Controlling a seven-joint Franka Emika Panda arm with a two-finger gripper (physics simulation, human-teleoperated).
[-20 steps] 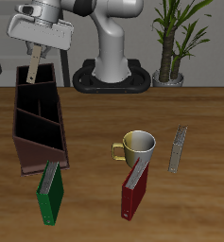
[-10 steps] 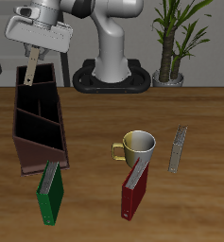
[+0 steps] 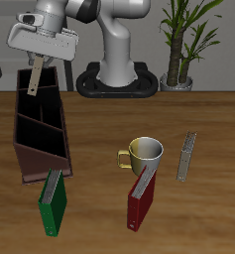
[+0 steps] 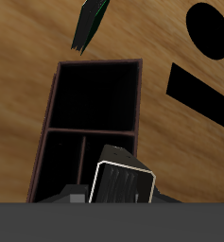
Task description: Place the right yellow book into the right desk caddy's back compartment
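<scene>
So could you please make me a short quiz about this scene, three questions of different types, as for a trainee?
1. True or false: the two-finger gripper holds the thin grey-yellow hardback book above the long dark brown desk caddy.
2. What stands nearest the cream mug?
A. the thick red book
B. the green book
C. the potted plant
3. Fill in: a second thin grey-yellow book stands upright on the wooden ____.

Key: 1 true; 2 A; 3 table.
</scene>
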